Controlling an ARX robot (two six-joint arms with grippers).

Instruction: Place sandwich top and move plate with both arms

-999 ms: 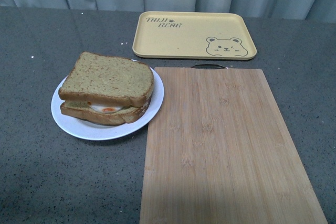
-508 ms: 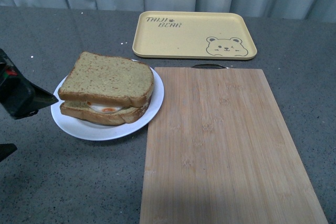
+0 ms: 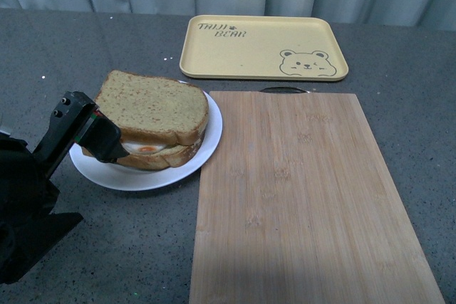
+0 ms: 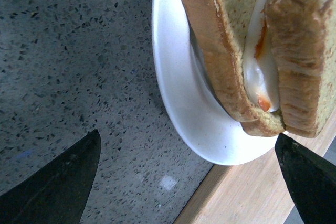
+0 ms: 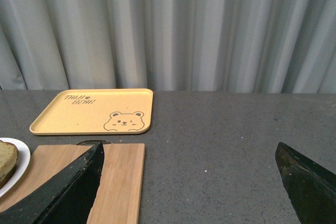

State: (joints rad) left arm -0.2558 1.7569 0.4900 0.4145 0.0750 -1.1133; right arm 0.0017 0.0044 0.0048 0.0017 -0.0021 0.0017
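- A dark grey speckled stone counter (image 3: 71, 40) carries everything and runs back to a pale curtain.
- A round white shallow plate (image 3: 153, 178) sits on its left part, rim meeting the board's left edge.
- A rectangular light bamboo cutting board (image 3: 299, 190) lies flat at centre-right.
- A rectangular yellow tray (image 3: 249, 48) with a bear drawing lies just behind the board.

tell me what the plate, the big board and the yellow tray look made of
The plate: smooth glossy white with a soft sheen, likely glazed ceramic, though melamine is possible. The board: bamboo or wood, matte, with visible grain in strips. The tray: matte pale yellow with a printed bear, probably plastic or a bamboo-fibre composite.
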